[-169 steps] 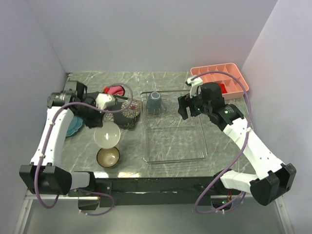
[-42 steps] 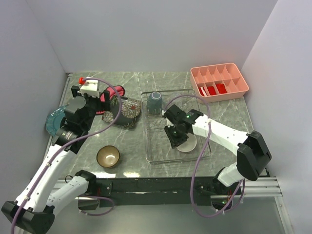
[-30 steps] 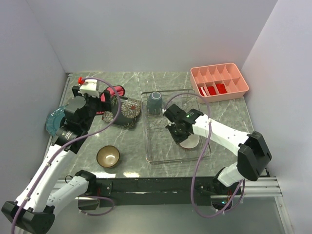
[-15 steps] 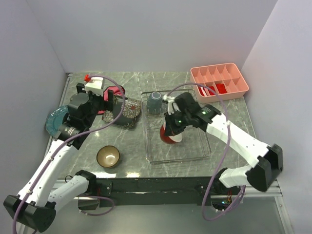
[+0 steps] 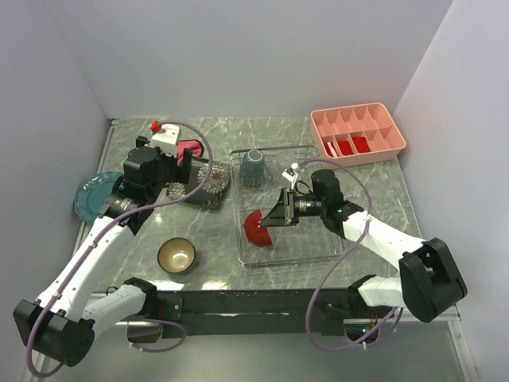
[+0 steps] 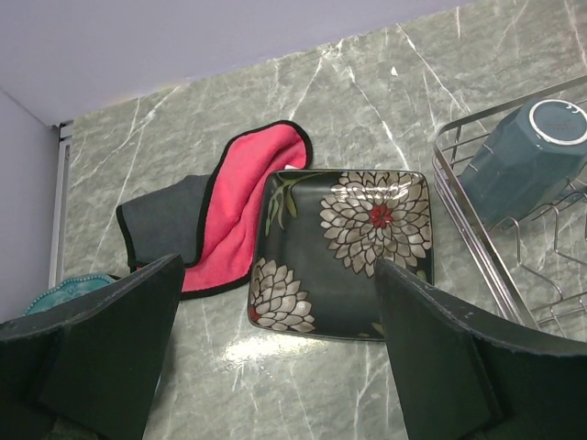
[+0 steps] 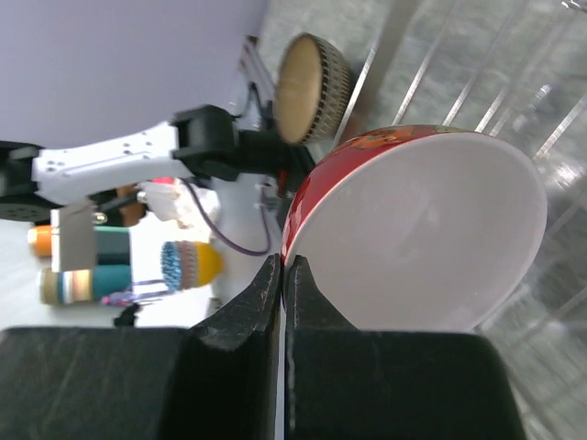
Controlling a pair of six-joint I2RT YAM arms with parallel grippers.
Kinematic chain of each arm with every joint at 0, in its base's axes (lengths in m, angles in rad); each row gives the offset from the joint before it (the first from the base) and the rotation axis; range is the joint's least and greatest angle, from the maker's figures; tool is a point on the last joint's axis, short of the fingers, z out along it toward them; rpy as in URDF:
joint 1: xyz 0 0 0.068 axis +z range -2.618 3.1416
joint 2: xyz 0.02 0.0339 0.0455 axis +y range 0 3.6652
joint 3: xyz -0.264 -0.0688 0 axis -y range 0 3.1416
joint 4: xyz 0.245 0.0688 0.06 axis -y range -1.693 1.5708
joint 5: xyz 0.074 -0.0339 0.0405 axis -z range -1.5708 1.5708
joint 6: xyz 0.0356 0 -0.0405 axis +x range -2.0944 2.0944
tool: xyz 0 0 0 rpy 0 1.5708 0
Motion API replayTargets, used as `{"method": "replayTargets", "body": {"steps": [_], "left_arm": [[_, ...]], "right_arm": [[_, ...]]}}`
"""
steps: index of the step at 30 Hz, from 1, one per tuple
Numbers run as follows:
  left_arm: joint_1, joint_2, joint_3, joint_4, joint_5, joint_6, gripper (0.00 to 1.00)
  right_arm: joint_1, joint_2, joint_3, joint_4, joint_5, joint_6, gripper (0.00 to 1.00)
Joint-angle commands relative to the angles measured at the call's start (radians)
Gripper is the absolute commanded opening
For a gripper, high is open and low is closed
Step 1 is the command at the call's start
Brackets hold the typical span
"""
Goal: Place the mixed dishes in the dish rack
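Note:
My right gripper (image 5: 276, 218) (image 7: 282, 263) is shut on the rim of the red bowl (image 5: 256, 229) (image 7: 422, 238), white inside. It holds the bowl tipped on edge over the left part of the dish rack (image 5: 308, 248). A grey-blue mug (image 5: 253, 167) (image 6: 532, 156) stands upside down in the rack's far left corner. My left gripper (image 5: 189, 165) (image 6: 277, 268) hangs open above the near edge of the square dark plate with white flowers (image 5: 211, 185) (image 6: 344, 252), touching nothing. The round blue plate (image 5: 90, 196) lies far left. The dark cream-lined bowl (image 5: 176, 255) (image 7: 312, 87) sits near the front.
A red-pink cloth (image 5: 191, 149) (image 6: 243, 206) with a grey side lies behind the square plate, its edge under the plate's corner. A pink compartment tray (image 5: 358, 134) stands at the back right. White walls close in the table on three sides.
My right gripper has carried the red bowl leftward in the rack and tipped it onto its edge. My left gripper has shifted right and back, over the square plate, now open.

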Motion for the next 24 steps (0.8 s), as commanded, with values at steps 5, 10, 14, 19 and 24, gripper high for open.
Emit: {"method": "replayTargets", "body": {"steps": [5,10,14,19,24], "left_arm": [[0.006,0.022,0.043,0.031,0.009,0.024,0.9],[0.009,0.027,0.051,0.029,0.024,0.019,0.9],[0.009,0.02,0.042,0.034,0.037,0.016,0.9],[0.009,0.008,0.02,0.041,0.057,0.006,0.93],[0.009,-0.018,-0.015,0.078,0.057,0.01,0.93]], "right_arm": [[-0.064,0.063,-0.101,0.436,-0.085,0.236,0.0],[-0.122,0.083,-0.174,0.458,-0.042,0.298,0.0],[-0.148,0.052,-0.191,0.359,-0.009,0.243,0.0],[-0.168,-0.024,-0.121,0.074,0.044,0.068,0.21],[-0.171,-0.126,0.1,-0.44,0.327,-0.336,0.36]]}}
